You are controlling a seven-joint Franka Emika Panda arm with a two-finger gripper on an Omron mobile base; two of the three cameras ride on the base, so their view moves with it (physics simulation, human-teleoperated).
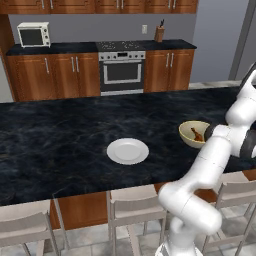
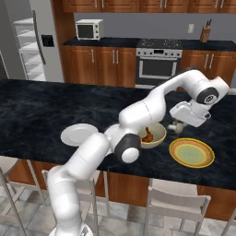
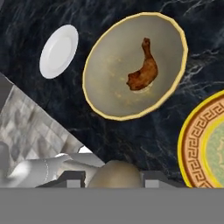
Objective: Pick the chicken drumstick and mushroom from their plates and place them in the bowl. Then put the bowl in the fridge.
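The tan-yellow bowl [image 3: 109,78] stands on the dark counter with the glossy brown chicken drumstick [image 3: 143,72] lying inside it. My gripper [image 3: 114,177] hovers above the counter between the bowl [image 2: 154,134] and the yellow-green plate [image 2: 191,153], shut on a rounded tan mushroom [image 3: 114,174]. The mushroom [image 2: 177,126] hangs just right of the bowl's rim. The yellow-green plate [image 3: 205,140] with its orange rim is bare. Left of the bowl lies the white plate [image 3: 58,51], also bare. From the left base view the bowl [image 1: 194,134] is partly behind my arm.
The grey fridge [image 2: 32,41] stands open at the far left, its white shelves showing. A steel oven [image 1: 121,71] and wooden cabinets line the back wall. Chairs [image 1: 134,210] stand along the counter's near edge.
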